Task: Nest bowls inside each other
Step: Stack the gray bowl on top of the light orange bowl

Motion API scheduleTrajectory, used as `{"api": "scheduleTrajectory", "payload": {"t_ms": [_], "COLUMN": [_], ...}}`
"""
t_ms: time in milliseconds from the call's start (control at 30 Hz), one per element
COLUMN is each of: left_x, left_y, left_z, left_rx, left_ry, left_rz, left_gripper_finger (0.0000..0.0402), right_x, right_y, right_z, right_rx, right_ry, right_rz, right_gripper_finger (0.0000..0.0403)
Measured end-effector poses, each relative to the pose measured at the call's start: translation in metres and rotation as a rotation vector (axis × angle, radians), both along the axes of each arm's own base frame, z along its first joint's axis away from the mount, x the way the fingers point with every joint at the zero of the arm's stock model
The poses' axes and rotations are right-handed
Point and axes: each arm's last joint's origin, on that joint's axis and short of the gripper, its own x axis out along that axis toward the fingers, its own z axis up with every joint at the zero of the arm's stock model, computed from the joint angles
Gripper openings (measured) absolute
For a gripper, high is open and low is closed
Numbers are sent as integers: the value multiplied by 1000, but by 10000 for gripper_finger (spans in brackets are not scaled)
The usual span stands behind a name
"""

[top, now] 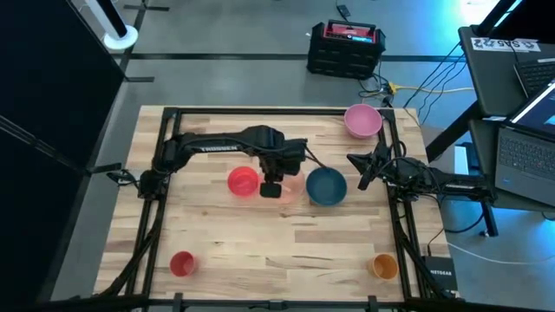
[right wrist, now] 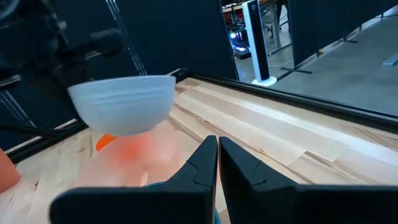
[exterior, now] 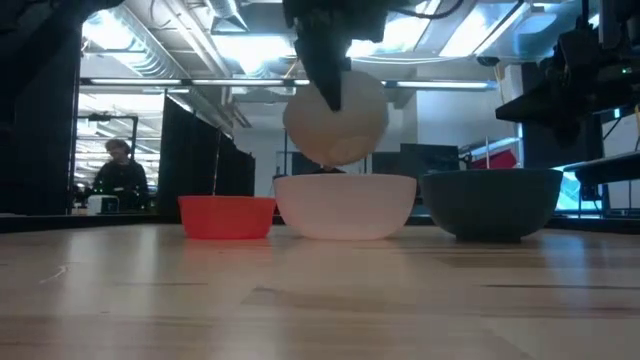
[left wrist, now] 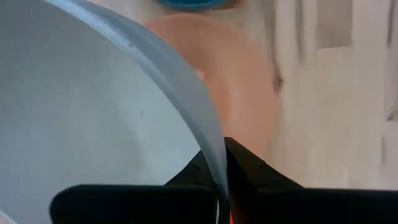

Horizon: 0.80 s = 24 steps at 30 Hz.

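Observation:
My left gripper (top: 270, 186) hangs over the table's middle, shut on a white bowl (exterior: 335, 118) that the arm mostly hides from above. Right below it a translucent pale pink bowl (exterior: 345, 205) stands on its base. On either side of that one stand a red bowl (top: 244, 180) and a teal bowl (top: 326, 186). A pink bowl (top: 362, 120) stands at the far right. At the right edge my right gripper (top: 357, 165) waits, shut on nothing. My left gripper pinches the white bowl's rim (left wrist: 214, 155), one finger inside the bowl and one outside. The fingers (exterior: 330, 85) come from above, pointing down. The bowl hangs tilted below them, lifted clear above the pale pink bowl (left wrist: 239, 81).
A small red bowl (top: 182, 263) stands near the front left corner and a small orange bowl (top: 384, 266) near the front right. A black frame (top: 260, 111) runs along the table's far edge and sides. Bare wood lies along the near middle.

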Motion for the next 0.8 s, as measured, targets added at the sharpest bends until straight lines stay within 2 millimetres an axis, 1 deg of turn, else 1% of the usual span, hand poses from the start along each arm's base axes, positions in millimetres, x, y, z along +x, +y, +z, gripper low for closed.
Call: {"api": "scheduleTrajectory", "payload": {"t_ms": [400,467,567,800], "left_x": [7,9,13,10], "left_y": [-28,-32,-32,-30], "left_z": [-27,-33,-42,-60], "left_rx": [-40,-39,-37,-34], "left_ry": [92,84,68,116], "left_rz": [-167,-175,-178,-195], "left_gripper_finger": [0,0,0,6], "right_x": [0,0,0,0], "right_y": [0,0,0,0], "right_z": [0,0,0,0], "right_rx": [1,1,11,42], "right_ry": [1,1,-3,-19], "right_rz": [7,7,7,3], "right_gripper_finger": [0,0,0,0]}}
